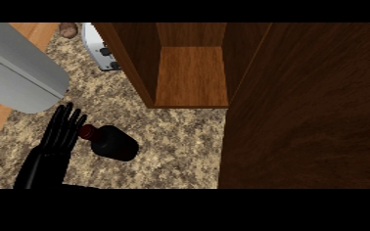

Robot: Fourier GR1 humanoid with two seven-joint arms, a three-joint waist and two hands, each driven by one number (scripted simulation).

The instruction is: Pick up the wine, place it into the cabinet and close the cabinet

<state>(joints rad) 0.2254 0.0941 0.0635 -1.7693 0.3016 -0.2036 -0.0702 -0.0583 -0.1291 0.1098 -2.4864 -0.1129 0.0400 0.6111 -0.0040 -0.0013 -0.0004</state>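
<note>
Head view: the wine point(113, 144) is a dark bottle on the speckled tabletop point(180, 142), near the tabletop's near edge and toward its left side. From this steep angle it appears to stand upright or nearly so, tipped a little in the view: its red-capped neck points up and to the left, and the broad body spreads down and to the right. That puts its long axis roughly along the line of sight, though the cap, neck and body all show.

The left hand point(57, 137) comes in from the lower left with its fingers point(66, 120) straight and slightly spread, holding nothing. The wine lies just to the right of those fingers; the cap looks to be touching or all but touching the side of the hand, though I cannot tell whether there is real contact. The right hand does not show, so the left is the only hand near the wine.

The cabinet point(192, 73) stands open beyond the wine, toward the tabletop's far edge and a little right, its wooden shelf bare. Its door point(303, 107) is swung wide and fills the right side of the view.

The wine is not yet grasped. The hand would have to shift right and curl round the body below the neck.
</note>
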